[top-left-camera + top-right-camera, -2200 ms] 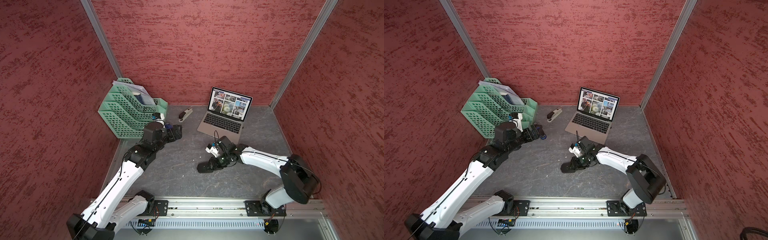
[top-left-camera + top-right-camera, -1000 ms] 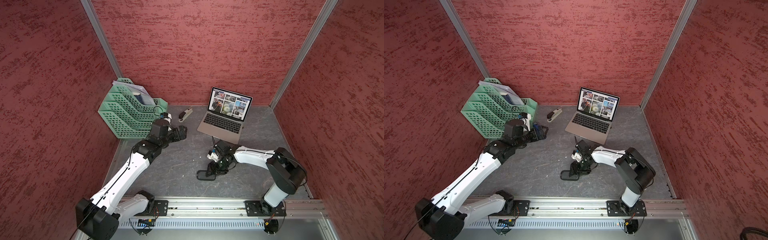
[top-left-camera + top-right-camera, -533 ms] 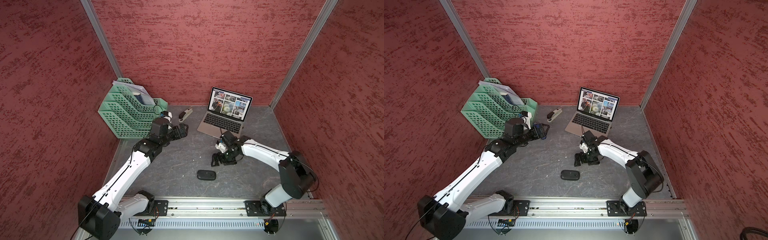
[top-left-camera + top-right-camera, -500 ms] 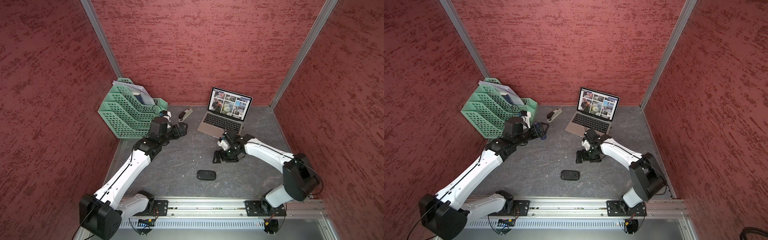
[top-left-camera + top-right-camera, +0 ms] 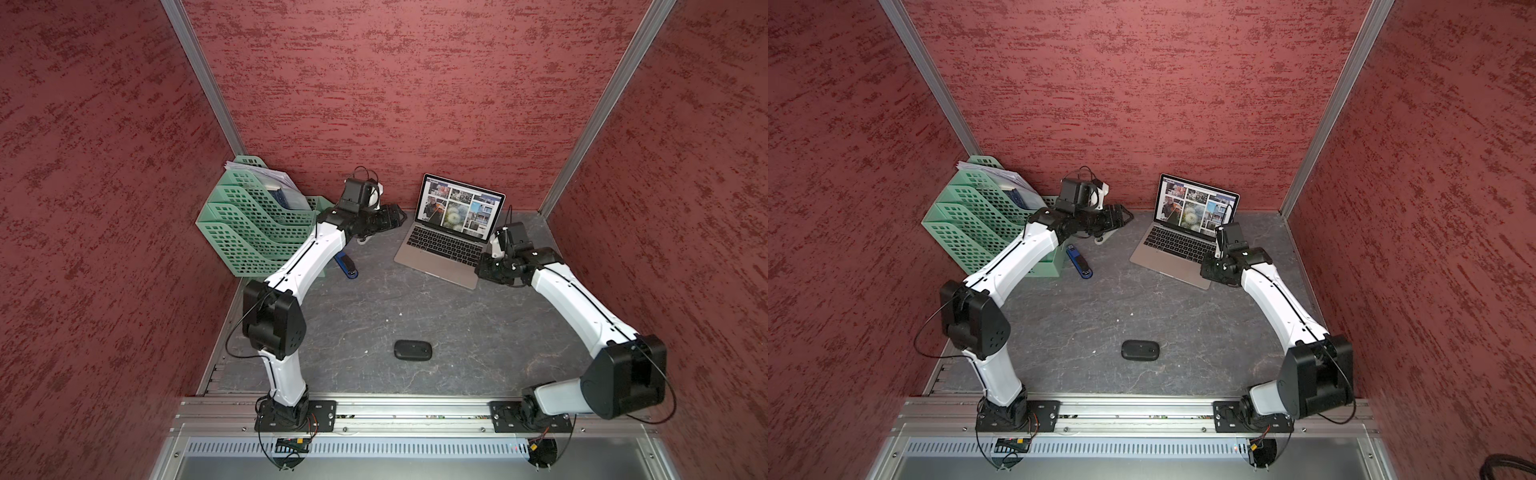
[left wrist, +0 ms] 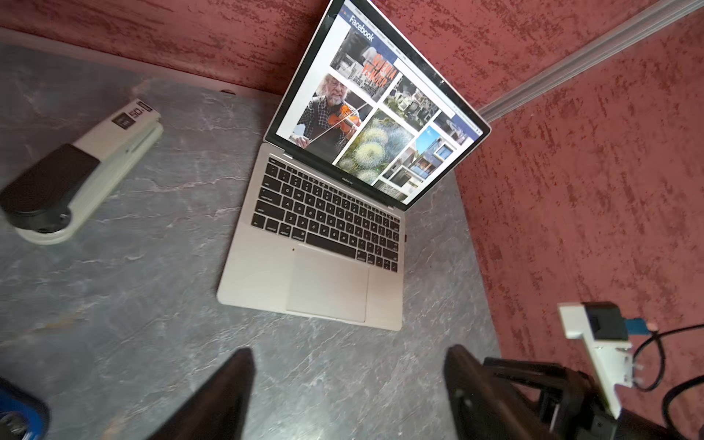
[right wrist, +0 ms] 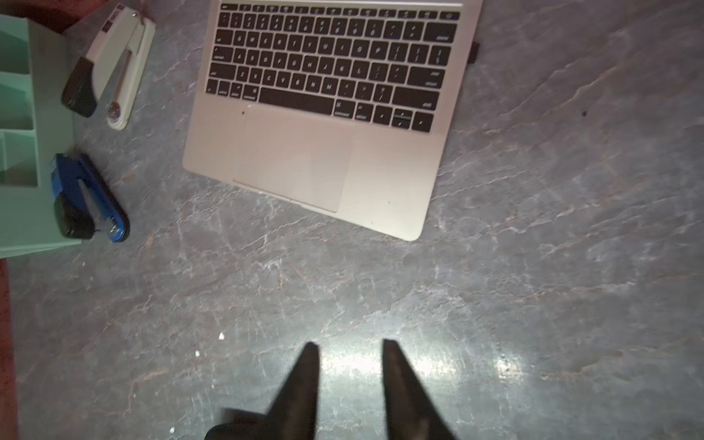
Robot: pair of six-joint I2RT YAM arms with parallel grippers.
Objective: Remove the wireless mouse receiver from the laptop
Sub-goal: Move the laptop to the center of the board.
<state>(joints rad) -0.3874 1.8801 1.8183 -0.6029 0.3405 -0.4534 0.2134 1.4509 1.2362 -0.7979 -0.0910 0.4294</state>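
Green file rack (image 5: 249, 232) at left-centre in a top view, against the wall; blue stapler (image 5: 345, 266) just beside its lower right corner; white stapler (image 6: 84, 167) partly under the left gripper (image 6: 348, 352), jaws wide apart and empty, over the table (image 5: 374, 307) left of the laptop (image 5: 444, 253); black mouse (image 5: 413, 350) alone at lower centre, well apart from both arms; laptop upper centre-right, lid up, photo grid on screen; wireless mouse receiver (image 7: 474, 51) is a dark stub sticking out of the laptop's right side edge, level with the keyboard, plugged in; right gripper (image 7: 348, 343) by the laptop's near right corner, jaws narrowly apart, nothing between them, not touching the receiver.
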